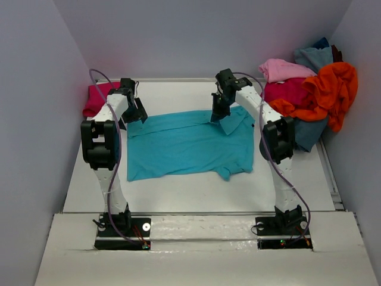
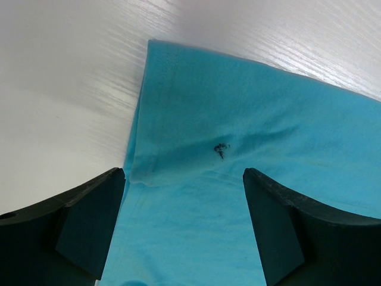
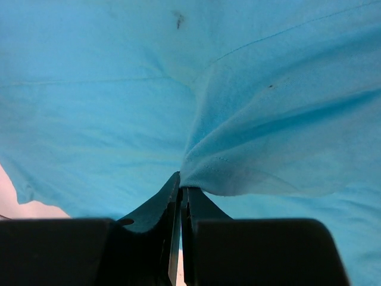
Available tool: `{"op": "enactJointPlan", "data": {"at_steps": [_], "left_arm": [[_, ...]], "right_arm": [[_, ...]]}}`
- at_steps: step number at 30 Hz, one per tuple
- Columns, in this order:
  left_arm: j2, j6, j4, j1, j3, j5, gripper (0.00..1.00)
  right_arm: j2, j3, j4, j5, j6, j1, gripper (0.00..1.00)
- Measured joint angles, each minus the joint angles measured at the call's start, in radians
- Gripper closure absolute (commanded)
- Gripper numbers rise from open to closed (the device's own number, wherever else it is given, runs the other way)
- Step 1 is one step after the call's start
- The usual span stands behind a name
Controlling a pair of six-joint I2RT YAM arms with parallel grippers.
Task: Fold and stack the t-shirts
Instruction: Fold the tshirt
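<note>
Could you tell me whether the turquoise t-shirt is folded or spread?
Partly folded: the turquoise t-shirt's back side is folded over, one part pinched by right gripper.

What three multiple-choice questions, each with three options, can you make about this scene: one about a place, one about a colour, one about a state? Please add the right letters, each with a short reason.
1. Where does the heap of unfolded shirts lie?
A. at the far right of the scene
B. between the arm bases
C. under the left arm

2. Which colour is the partly folded shirt in the middle?
A. orange
B. turquoise
C. light pink

3. How is the right gripper?
A. open over bare table
B. out of view
C. shut on the partly folded shirt

Answers:
1 A, the top view shows the heap at the far right.
2 B, all three views show turquoise cloth.
3 C, its wrist view shows it closed, pinching a fold.
</note>
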Motion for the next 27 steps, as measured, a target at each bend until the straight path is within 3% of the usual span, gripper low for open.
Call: {"op": "enactJointPlan", "data": {"at_steps": [3, 4, 8, 16, 23, 27], "left_arm": [[0.0, 0.001, 0.0, 0.0, 0.0, 0.0, 0.07], [0.0, 0.001, 0.0, 0.0, 0.0, 0.001, 0.07], [0.0, 0.002, 0.0, 0.0, 0.0, 0.005, 0.07], [0.0, 0.024, 0.012, -0.04, 0.0, 0.027, 0.07], [0.002, 0.05, 0.042, -0.245, 0.031, 0.083, 0.08], [0.028, 0.05, 0.045, -0.346, 0.132, 0.145, 0.08]], "right_arm": [[0.0, 0.0, -0.027, -0.004, -0.002, 0.0, 0.69], [0.0, 0.0, -0.048, -0.002, -0.011, 0.0, 0.57], [-0.006, -0.038, -0.069, 0.028, -0.032, 0.0, 0.33], [-0.037, -0.178, -0.058, 0.085, -0.031, 0.0, 0.31], [-0.203, -0.341, -0.01, 0.182, 0.012, -0.001, 0.33], [-0.288, -0.415, 0.039, 0.212, 0.052, -0.014, 0.35]]}}
